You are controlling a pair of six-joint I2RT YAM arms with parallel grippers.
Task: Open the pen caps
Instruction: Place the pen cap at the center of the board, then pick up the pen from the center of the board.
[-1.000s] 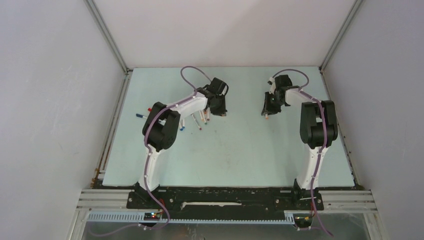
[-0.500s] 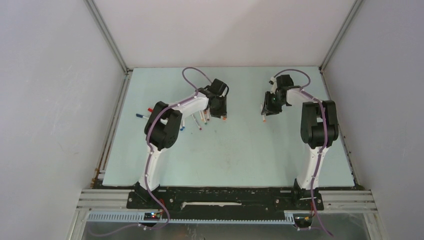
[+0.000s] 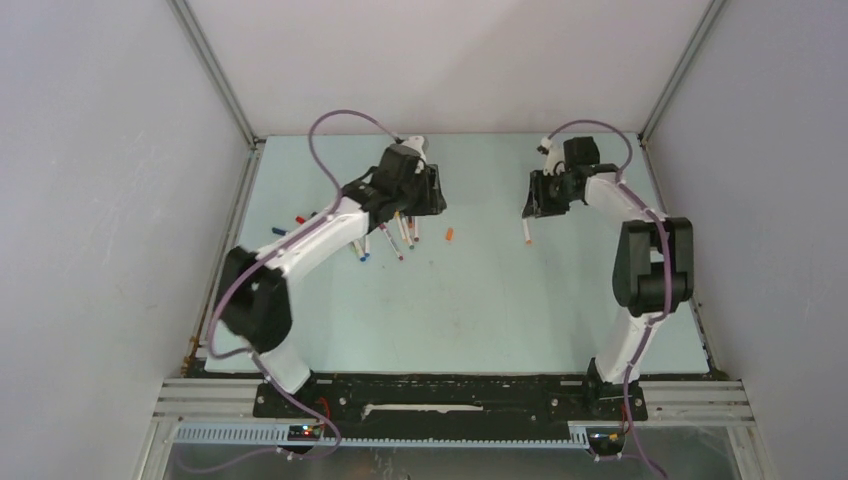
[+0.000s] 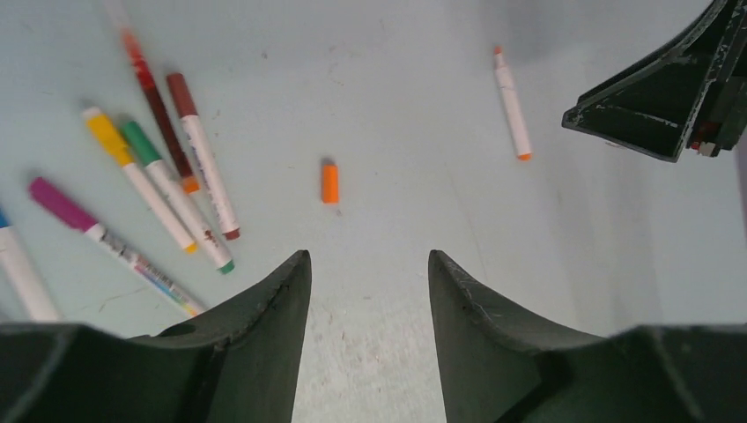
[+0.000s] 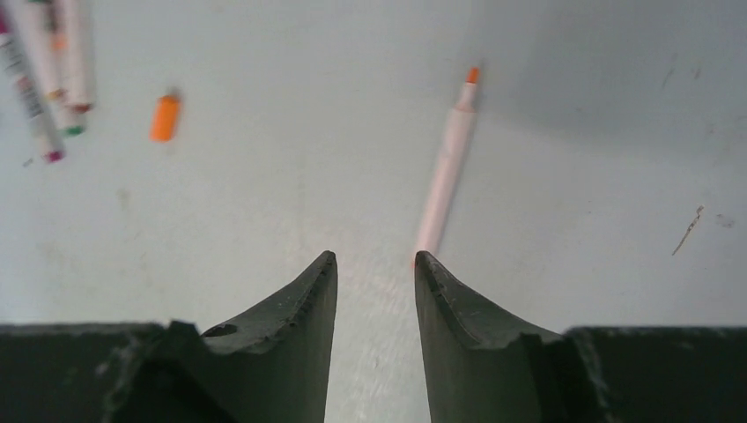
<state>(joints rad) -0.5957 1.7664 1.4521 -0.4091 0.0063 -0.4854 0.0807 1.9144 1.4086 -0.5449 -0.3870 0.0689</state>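
Freshly released, the orange cap (image 3: 450, 236) lies on the desk (image 3: 460, 310) at 9 o'clock from its bare pen (image 3: 527, 231). The left gripper (image 4: 368, 257) and right gripper (image 5: 374, 257), both spread and empty, have withdrawn; capped pens (image 3: 395, 236) remain.

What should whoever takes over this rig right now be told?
Left gripper: open, empty, above the table.
Right gripper: open, empty, above the tip end of the uncapped orange pen.
Done: one orange cap is off and lies loose on the table, apart from its pen.
Left to do: the capped pens clustered by the left arm; brown, yellow, green and purple caps are visibly still on.
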